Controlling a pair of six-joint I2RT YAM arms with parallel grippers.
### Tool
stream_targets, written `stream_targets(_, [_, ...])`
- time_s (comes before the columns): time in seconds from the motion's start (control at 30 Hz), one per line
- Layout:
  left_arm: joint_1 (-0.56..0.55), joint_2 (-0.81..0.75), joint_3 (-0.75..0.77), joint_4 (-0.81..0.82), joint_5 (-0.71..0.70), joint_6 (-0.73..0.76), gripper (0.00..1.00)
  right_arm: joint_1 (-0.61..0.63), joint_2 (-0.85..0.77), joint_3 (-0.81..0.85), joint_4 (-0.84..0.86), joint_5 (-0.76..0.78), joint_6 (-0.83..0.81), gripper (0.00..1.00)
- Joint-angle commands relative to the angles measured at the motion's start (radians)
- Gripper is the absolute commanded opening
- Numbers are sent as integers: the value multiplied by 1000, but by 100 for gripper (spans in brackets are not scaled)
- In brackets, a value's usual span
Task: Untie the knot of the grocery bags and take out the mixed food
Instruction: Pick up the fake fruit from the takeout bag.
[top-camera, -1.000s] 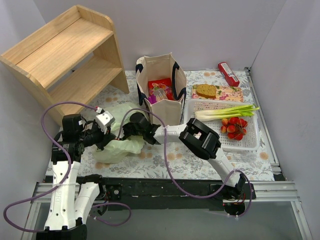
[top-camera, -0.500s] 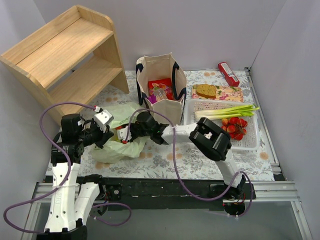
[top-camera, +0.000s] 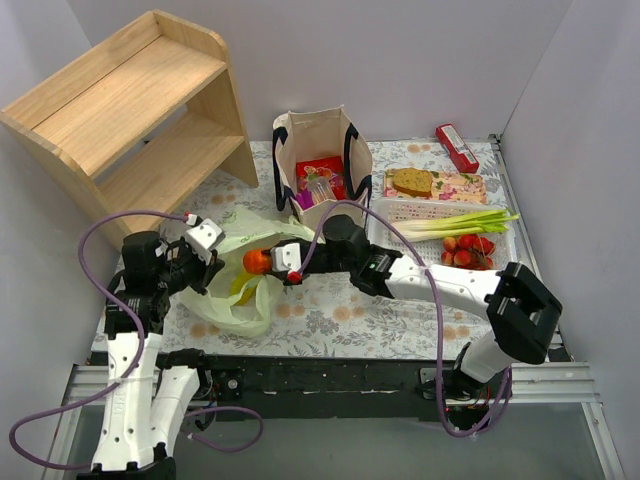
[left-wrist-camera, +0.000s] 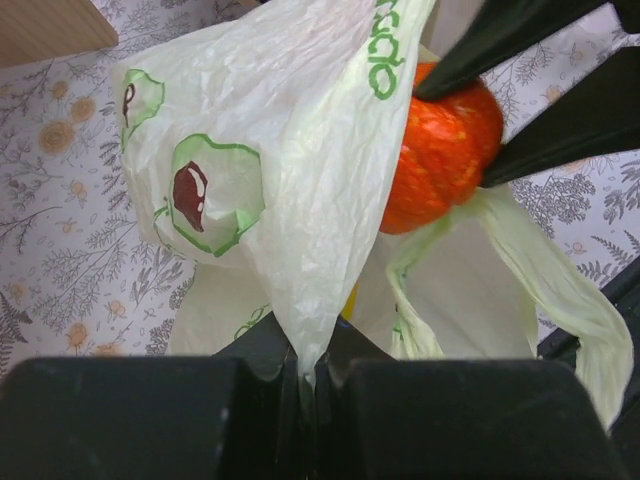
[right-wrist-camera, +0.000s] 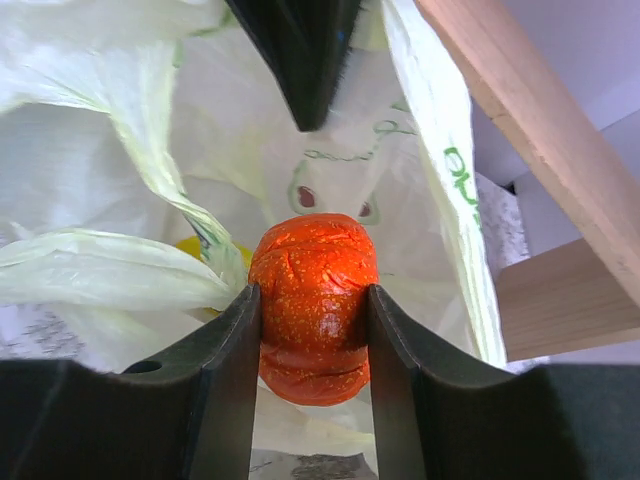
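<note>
The pale green plastic bag (top-camera: 232, 300) lies open at the front left, and no knot shows on it. My left gripper (top-camera: 213, 270) is shut on a fold of its film (left-wrist-camera: 300, 200), jaws pinched together (left-wrist-camera: 310, 370), holding the edge up. My right gripper (top-camera: 262, 262) is shut on the orange round fruit (top-camera: 254, 261), held just above the bag's mouth. The fruit sits squeezed between both fingers (right-wrist-camera: 315, 300) and also shows in the left wrist view (left-wrist-camera: 440, 150). Something yellow (right-wrist-camera: 195, 247) lies inside the bag. The beige tote (top-camera: 320, 215) stands behind, with red packets (top-camera: 320, 168) inside.
A white slotted basket (top-camera: 500, 285) at the right holds green onions (top-camera: 450, 224) and tomatoes (top-camera: 468, 255). A biscuit (top-camera: 412, 181) lies on a floral packet behind it, and a red packet (top-camera: 456, 147) is at the back. A wooden shelf (top-camera: 130, 110) stands back left.
My right gripper has drawn back to the right, out of the bag, with the orange fruit in it. The bag's mouth has opened. My left gripper still holds the film.
</note>
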Motion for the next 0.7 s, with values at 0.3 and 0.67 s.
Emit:
stream_targets(0.3, [-2,60,-69,166,14,-61,6,-71,-247,154,-140,0,285,1])
stream_targets(0.67, [-2,61,-91,197,26,-70,8,-185,-387,239,-327,241,270,1])
